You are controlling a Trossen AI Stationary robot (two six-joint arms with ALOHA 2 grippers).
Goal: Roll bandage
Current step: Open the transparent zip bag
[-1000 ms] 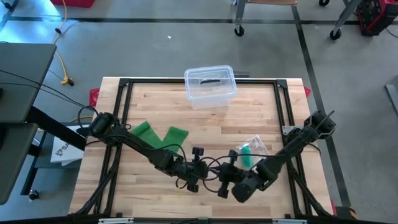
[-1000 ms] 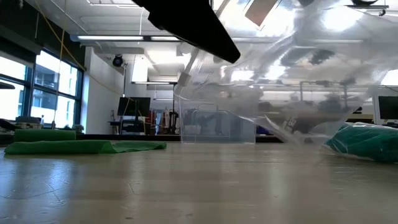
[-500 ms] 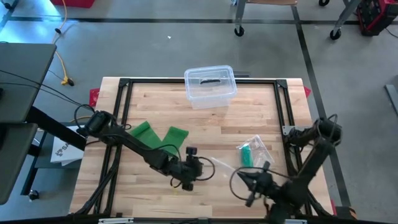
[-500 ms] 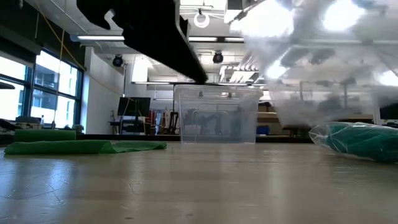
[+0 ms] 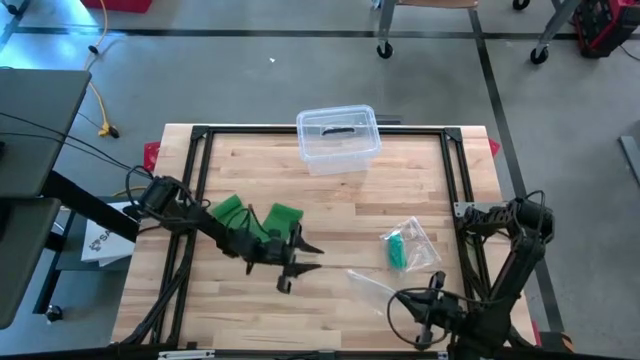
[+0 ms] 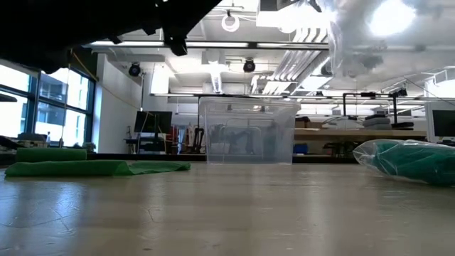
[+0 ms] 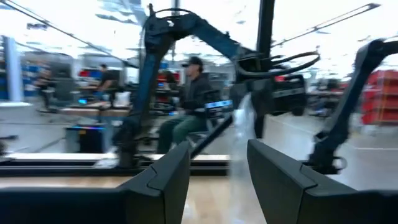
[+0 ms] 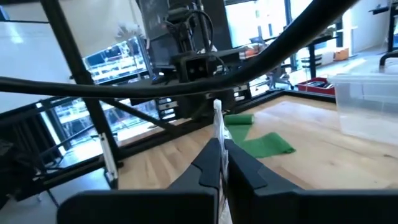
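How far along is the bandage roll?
Early. Done: one green bandage lies unwrapped and mostly flat on the table's left side. In hand: the right gripper is shut on a clear plastic wrapper, held off the table; the left gripper is open and empty beside the bandage. Left: all the rolling, and a second bandage sits in its bag.
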